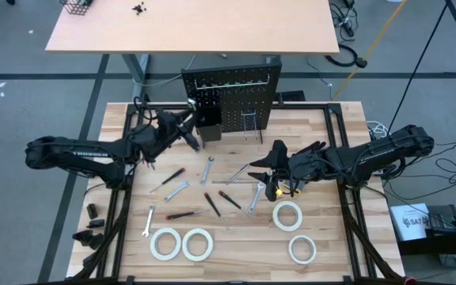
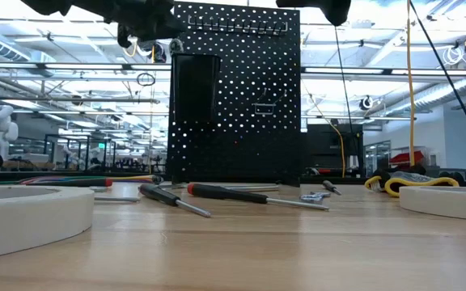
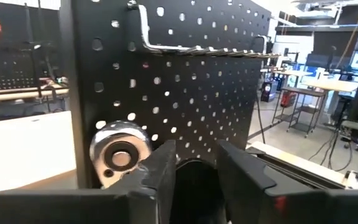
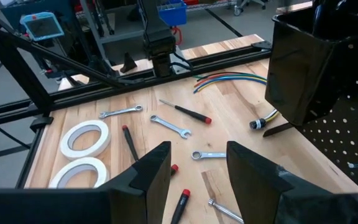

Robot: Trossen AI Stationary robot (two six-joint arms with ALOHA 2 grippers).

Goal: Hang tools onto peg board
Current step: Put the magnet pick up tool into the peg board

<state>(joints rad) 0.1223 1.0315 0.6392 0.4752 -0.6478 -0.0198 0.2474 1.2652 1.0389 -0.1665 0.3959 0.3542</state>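
- The peg board is a flat black metal panel punched with rows of small round holes; it stands upright at the far edge of the pale wooden table, with a boxy black bin fixed low on its left part and thin wire hooks further right.
- The left gripper sits right at the bin, its dark fingers parted; in the left wrist view a round, shiny chrome ratchet head shows just beside one finger, close against the perforated face. Whether the fingers grip it cannot be told.
- The right gripper hangs over the middle of the table, fingers spread with nothing between them.
- Slim silver wrenches and red- and black-handled screwdrivers lie scattered flat on the wood in front of the board.
- Four white tape rolls, smooth flat rings, lie along the near edge: two touching on the left, two apart on the right.
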